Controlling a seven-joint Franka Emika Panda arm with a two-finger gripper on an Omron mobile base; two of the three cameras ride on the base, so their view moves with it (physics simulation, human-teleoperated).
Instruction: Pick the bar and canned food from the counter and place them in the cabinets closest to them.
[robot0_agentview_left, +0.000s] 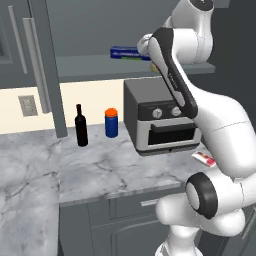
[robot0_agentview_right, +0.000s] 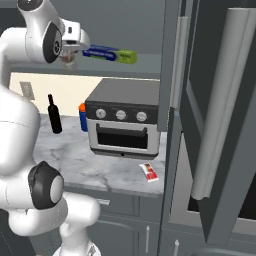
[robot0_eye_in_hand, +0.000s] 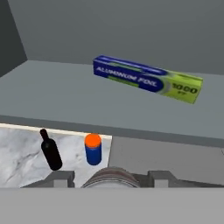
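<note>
The canned food sits between my gripper's fingers, its silver rim showing at the bottom of the hand view. My gripper is shut on it, raised at the front edge of the open upper cabinet's shelf. The red-and-white bar lies flat on the marble counter in front of the toaster oven, near the counter's front edge. In the left base view the bar peeks out beside my arm.
A blue-and-green foil box lies on the shelf ahead. Below stand a toaster oven, a dark wine bottle and a blue cylinder with orange lid. Cabinet doors hang open at left and right.
</note>
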